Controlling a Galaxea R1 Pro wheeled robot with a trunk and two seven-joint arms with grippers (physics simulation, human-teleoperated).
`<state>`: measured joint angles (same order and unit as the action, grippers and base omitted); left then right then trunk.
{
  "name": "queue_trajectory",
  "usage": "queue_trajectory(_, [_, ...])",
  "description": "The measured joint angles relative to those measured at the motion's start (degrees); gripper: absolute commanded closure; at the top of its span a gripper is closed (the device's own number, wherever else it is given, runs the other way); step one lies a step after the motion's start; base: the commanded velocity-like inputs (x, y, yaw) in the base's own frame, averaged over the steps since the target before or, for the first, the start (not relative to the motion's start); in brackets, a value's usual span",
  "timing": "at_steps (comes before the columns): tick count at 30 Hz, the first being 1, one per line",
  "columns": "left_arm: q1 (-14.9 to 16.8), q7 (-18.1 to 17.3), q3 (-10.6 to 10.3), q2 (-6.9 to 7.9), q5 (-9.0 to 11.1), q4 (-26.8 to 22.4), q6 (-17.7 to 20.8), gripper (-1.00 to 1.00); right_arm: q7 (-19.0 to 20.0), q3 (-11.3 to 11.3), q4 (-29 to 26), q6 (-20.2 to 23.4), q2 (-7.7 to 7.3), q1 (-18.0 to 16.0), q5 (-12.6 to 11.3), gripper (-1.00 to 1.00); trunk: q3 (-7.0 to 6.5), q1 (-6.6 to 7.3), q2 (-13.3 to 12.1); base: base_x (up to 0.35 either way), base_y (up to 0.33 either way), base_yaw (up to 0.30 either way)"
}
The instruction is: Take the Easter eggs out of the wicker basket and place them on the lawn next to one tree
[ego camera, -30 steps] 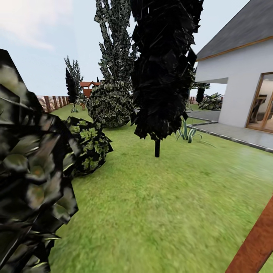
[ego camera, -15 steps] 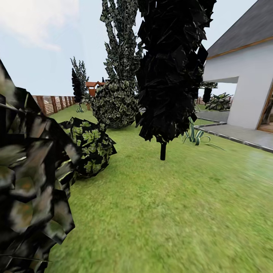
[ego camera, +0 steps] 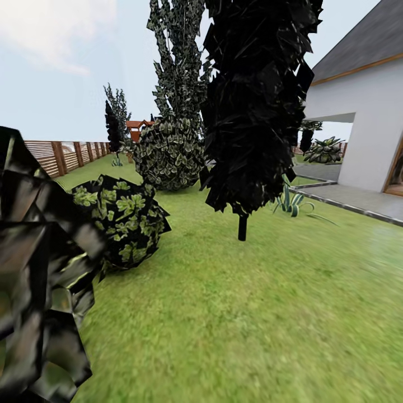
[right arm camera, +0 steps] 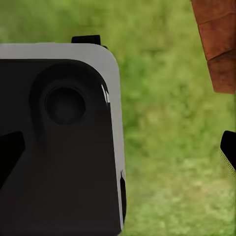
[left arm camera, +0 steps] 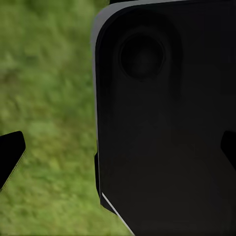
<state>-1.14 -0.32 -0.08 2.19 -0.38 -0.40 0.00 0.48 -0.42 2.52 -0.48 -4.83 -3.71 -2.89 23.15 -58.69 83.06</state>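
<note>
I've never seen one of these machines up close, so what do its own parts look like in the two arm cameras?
Little shows. In the left wrist view, black fingertips sit at the picture's edges over blurred grass, beside a big matte-black panel with rounded corners, a thin grey rim and a round recess. The right wrist view has a similar grey-rimmed black panel and dark fingertips. No cables or markings are visible.

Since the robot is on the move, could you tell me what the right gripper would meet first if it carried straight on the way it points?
Probably the lawn, which lies between the right gripper's spread fingertips, beside the robot's dark base panel. Depth is hard to judge here.
</note>
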Motion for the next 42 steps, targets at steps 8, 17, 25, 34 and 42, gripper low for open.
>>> queue_trajectory(8, [0.0, 0.0, 0.0, 0.0, 0.0, 0.0, 0.0, -1.0, 0.0, 0.0, 0.0, 0.0, 0.0, 0.0, 0.0, -1.0, 0.0, 0.0, 0.0, 0.336, 0.0, -0.005])
queue_trajectory(17, [0.0, 0.0, 0.0, 0.0, 0.0, 0.0, 0.0, -1.0, 0.4, 0.2, 0.0, 0.0, 0.0, 0.0, -0.1, -1.0, 0.0, 0.0, 0.0, 0.336, 0.0, -0.237])
queue_trajectory(25, [0.0, 0.0, 0.0, 0.0, 0.0, 0.0, 0.0, -1.0, 0.4, 0.2, 0.0, 0.0, 0.0, 0.0, -0.2, -1.0, 0.0, 0.0, 0.0, 0.336, 0.0, -0.296])
queue_trajectory(34, [0.0, 0.0, 0.0, 0.0, 0.0, 0.0, 0.0, -1.0, 0.4, 0.1, 0.0, 0.0, 0.03, 0.0, -0.2, -1.0, 0.0, 0.0, 0.0, 0.336, 0.0, -0.289])
queue_trajectory(42, [0.0, 0.0, 0.0, 0.0, 0.0, 0.0, 0.0, -1.0, 0.3, 0.1, 0.0, 0.0, 0.09, 0.0, -0.2, -1.0, 0.0, 0.0, 0.0, 0.336, 0.0, -0.06])
